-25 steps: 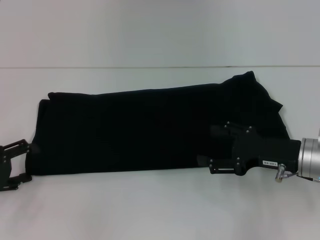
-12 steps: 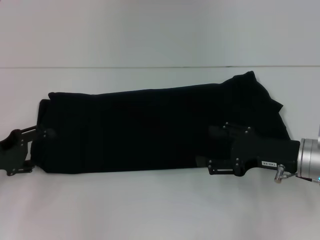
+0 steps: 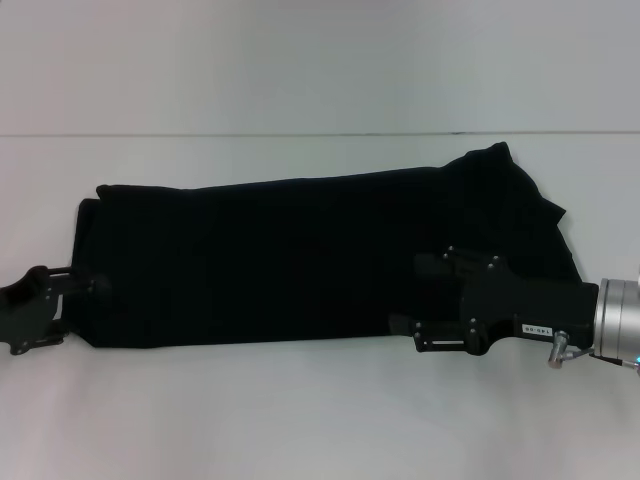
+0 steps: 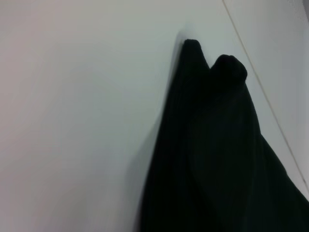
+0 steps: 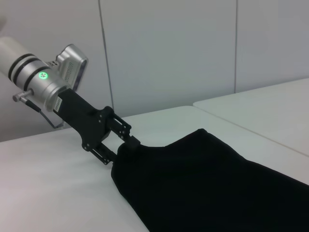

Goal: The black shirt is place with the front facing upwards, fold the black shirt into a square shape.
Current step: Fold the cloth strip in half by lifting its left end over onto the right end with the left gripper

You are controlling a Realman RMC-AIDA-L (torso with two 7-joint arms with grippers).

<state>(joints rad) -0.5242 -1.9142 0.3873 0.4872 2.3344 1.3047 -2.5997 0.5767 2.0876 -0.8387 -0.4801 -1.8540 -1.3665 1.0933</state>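
both grippers sat at black shirt ends: left gripper starting to close at its edge, right gripper spread over cloth; no lettering legible.

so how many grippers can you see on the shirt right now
2. The left gripper is at the left end of the black shirt, at its near corner. The right gripper is over the shirt's near edge toward the right end.

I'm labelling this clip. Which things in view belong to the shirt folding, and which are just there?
Part of the job:
black shirt, already a long folded band
left gripper at its left end
right gripper at its near right edge

Just there:
white table
wall panels
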